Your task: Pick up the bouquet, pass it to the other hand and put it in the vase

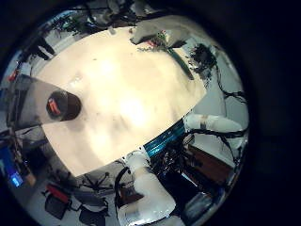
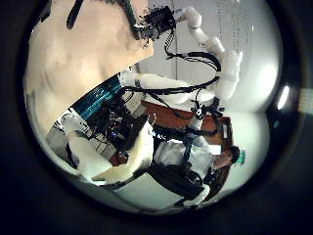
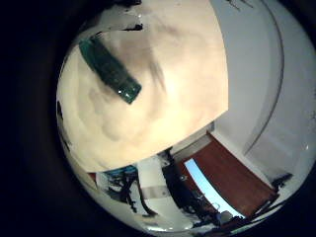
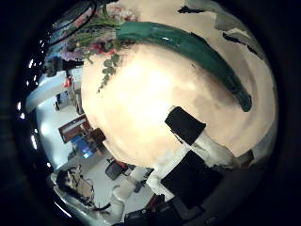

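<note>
We see the bouquet (image 4: pixel 179 47) lying on the table (image 4: pixel 160 89) close under the right hand (image 4: pixel 193 127), flowers at one end and the wrapped stem running long across the tabletop; the parts of this hand's fingers (image 4: pixel 235 38) that show are spread and stand clear of the wrap, none curled round it, so the hand is wide and holds nothing. The right little-finger view adds only the wrapped stem (image 3: pixel 114 69) and its shadow on the bare table (image 3: pixel 148 128), with no flowers in sight. From the left little-finger view we get what neither right view gives: the vase (image 1: pixel 62 104) standing upright near the table's edge (image 1: pixel 122 94), well apart from the bouquet (image 1: pixel 174 45) at the far side, with the right hand (image 1: pixel 146 33) just beside the wrapped stem. The left thumb view shows that hand (image 2: pixel 156 22) above the table (image 2: pixel 78 69), with the end of the wrapped stem beside it, but no vase; of the left hand's own fingers we cannot tell whether they are wide or closed.
</note>
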`<state>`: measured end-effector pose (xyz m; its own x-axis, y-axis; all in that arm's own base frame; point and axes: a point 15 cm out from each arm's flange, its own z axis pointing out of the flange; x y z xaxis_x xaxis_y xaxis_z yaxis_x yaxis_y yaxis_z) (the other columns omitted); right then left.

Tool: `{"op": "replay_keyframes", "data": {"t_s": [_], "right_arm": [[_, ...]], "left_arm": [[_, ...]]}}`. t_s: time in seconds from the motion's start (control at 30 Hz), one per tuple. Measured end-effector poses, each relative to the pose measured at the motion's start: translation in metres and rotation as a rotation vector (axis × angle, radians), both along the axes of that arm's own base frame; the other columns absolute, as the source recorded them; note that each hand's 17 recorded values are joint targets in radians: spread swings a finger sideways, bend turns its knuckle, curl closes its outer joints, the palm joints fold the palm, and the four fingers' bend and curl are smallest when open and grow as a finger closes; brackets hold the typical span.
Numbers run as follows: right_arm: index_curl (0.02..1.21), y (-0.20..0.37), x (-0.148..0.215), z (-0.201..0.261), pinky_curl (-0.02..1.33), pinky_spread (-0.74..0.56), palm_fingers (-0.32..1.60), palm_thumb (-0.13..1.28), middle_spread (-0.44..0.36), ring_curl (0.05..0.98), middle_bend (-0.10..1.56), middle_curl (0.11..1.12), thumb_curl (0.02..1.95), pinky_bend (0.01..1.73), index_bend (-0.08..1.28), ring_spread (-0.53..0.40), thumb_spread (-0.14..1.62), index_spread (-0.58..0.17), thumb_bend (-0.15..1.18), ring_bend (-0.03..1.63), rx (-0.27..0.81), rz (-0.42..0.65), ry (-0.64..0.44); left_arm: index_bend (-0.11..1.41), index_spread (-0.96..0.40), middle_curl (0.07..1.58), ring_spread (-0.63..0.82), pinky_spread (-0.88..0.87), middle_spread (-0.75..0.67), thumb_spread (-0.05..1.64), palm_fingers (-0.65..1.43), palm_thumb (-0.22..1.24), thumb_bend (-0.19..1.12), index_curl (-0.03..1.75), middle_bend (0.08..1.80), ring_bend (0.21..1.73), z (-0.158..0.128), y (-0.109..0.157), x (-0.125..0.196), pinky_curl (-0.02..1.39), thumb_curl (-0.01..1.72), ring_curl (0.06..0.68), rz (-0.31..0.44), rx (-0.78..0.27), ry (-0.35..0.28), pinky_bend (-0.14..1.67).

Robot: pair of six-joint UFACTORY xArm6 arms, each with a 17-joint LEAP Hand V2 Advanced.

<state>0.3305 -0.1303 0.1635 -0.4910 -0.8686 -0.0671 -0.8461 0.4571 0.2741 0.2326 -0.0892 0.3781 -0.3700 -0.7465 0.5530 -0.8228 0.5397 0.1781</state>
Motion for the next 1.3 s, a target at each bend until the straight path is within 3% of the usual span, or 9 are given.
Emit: {"op": "replay_keyframes", "data": {"t_s": [0.67, 0.8, 0.9, 1.03, 1.17, 1.3], "right_arm": [[0.49, -0.004, 0.001, -0.045, 0.09, -0.07, 0.52, 0.62, -0.049, 0.362, 0.72, 0.46, 0.43, 0.88, 0.3, -0.178, 1.09, -0.22, -0.02, 1.09, -0.002, -0.016, 0.016], [0.49, -0.004, -0.001, -0.049, 0.08, -0.16, 0.66, 0.67, -0.082, 0.369, 0.74, 0.47, 0.44, 0.94, 0.3, -0.202, 1.07, -0.252, -0.01, 1.12, -0.005, -0.008, 0.028], [0.5, -0.004, -0.001, -0.049, 0.09, -0.31, 0.91, 0.74, -0.131, 0.376, 0.78, 0.5, 0.46, 1.03, 0.33, -0.233, 1.05, -0.309, 0.0, 1.15, -0.014, 0.005, 0.029], [0.6, -0.006, 0.005, -0.047, 0.15, -0.43, 1.15, 0.84, -0.171, 0.414, 0.87, 0.56, 0.49, 1.09, 0.45, -0.238, 1.02, -0.371, 0.0, 1.16, -0.047, 0.043, 0.012], [0.7, -0.005, 0.008, -0.043, 0.22, -0.4, 1.31, 0.94, -0.175, 0.45, 0.97, 0.61, 0.52, 1.19, 0.65, -0.225, 1.0, -0.387, 0.02, 1.19, -0.073, 0.084, 0.007], [0.8, -0.009, 0.022, -0.028, 0.3, -0.32, 1.29, 1.06, -0.151, 0.507, 1.14, 0.68, 0.58, 1.34, 0.86, -0.209, 0.98, -0.363, 0.04, 1.28, -0.109, 0.09, -0.064]], "left_arm": [[0.17, 0.07, 0.34, 0.57, 0.67, 0.4, 1.16, 0.06, 0.33, -0.02, 0.32, 0.2, 0.53, 0.003, 0.0, 0.001, 0.15, 0.31, 0.205, 0.0, 0.007, -0.005, 0.41], [0.17, 0.07, 0.34, 0.57, 0.67, 0.4, 1.17, 0.06, 0.33, -0.02, 0.32, 0.2, 0.52, 0.004, -0.001, 0.001, 0.16, 0.31, 0.204, -0.001, 0.009, -0.008, 0.41], [0.17, 0.07, 0.34, 0.57, 0.67, 0.4, 1.17, 0.06, 0.33, -0.02, 0.32, 0.2, 0.52, 0.004, 0.0, 0.001, 0.16, 0.31, 0.204, -0.001, 0.01, -0.005, 0.41], [0.17, 0.07, 0.34, 0.57, 0.67, 0.4, 1.16, 0.06, 0.34, -0.02, 0.32, 0.2, 0.52, 0.004, 0.0, 0.001, 0.16, 0.31, 0.204, -0.001, 0.01, -0.004, 0.41], [0.17, 0.07, 0.34, 0.57, 0.67, 0.4, 1.16, 0.06, 0.34, -0.02, 0.32, 0.2, 0.52, 0.003, 0.0, 0.001, 0.16, 0.31, 0.203, 0.0, 0.01, -0.002, 0.41], [0.17, 0.07, 0.34, 0.57, 0.67, 0.4, 1.16, 0.06, 0.34, -0.02, 0.32, 0.2, 0.52, 0.001, 0.0, 0.001, 0.16, 0.31, 0.203, -0.001, 0.01, 0.002, 0.4]]}}
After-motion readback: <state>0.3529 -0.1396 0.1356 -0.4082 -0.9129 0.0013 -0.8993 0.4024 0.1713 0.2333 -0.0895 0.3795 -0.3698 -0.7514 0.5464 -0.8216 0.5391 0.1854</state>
